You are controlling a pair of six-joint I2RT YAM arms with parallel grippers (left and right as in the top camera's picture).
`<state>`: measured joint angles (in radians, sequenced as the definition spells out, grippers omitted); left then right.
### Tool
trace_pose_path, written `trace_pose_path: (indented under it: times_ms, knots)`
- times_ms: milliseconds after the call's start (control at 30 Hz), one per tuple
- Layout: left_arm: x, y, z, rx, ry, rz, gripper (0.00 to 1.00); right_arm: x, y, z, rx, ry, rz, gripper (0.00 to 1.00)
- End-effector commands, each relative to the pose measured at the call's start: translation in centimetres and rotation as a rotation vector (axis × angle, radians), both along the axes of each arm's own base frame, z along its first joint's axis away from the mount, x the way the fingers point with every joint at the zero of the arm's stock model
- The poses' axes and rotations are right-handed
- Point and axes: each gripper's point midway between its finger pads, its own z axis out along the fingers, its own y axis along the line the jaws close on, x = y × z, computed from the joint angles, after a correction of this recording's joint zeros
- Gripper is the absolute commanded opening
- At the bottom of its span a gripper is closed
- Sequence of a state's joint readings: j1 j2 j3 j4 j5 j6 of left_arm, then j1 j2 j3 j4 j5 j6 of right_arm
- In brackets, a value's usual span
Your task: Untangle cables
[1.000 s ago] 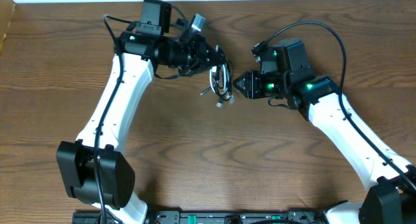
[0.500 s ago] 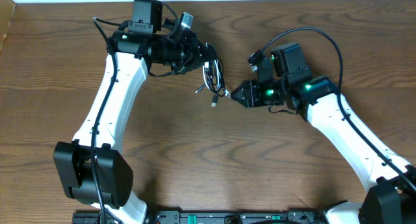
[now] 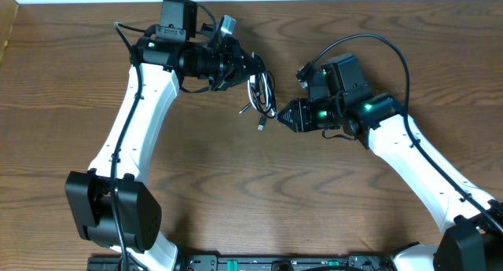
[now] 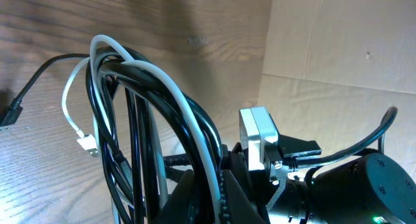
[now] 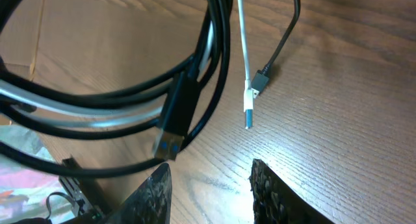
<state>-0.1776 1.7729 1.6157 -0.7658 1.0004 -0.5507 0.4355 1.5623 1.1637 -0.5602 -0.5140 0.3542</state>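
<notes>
We count two cables [image 3: 262, 94], tangled in one bundle: one black cable [image 4: 138, 133], one white cable [image 4: 164, 79]. Three plug ends show at the bundle's edge: one large black plug [image 5: 170, 130], one small black plug [image 5: 261, 78], one white plug [image 5: 247, 108]. Two grippers flank the bundle: left gripper [image 3: 255, 70], right gripper [image 3: 280, 115]. One table [image 3: 236, 196].

Tangled black and white cables [image 3: 263, 94], looped

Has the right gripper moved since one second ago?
Yes. Overhead, the right gripper has shifted away from the table's far edge, closer to the cables.
</notes>
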Motion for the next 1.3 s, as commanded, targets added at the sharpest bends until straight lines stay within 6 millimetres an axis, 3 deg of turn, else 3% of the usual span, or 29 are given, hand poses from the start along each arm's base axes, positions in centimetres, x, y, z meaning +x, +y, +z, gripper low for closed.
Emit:
trace_pose_path:
  times_ms: [0, 400, 800, 1267]
  knots:
    - [-0.4, -1.1, 0.6, -0.033, -0.006, -0.036, 0.08, 0.1, 0.1, 0.3, -0.006, -0.024, 0.013, 0.36]
    - [-0.4, -1.3, 0.7, -0.036, -0.015, -0.04, 0.08, 0.2, 0.0, 0.2, -0.012, -0.022, 0.0, 0.35]
    - [-1.8, -3.2, 1.0, -0.056, -0.008, -0.103, 0.07, 1.9, -0.6, 0.4, -0.031, -0.053, -0.09, 0.35]
    - [-2.6, -3.5, 1.0, -0.066, 0.006, -0.132, 0.07, 4.1, -2.6, 0.8, -0.042, -0.103, -0.169, 0.35]
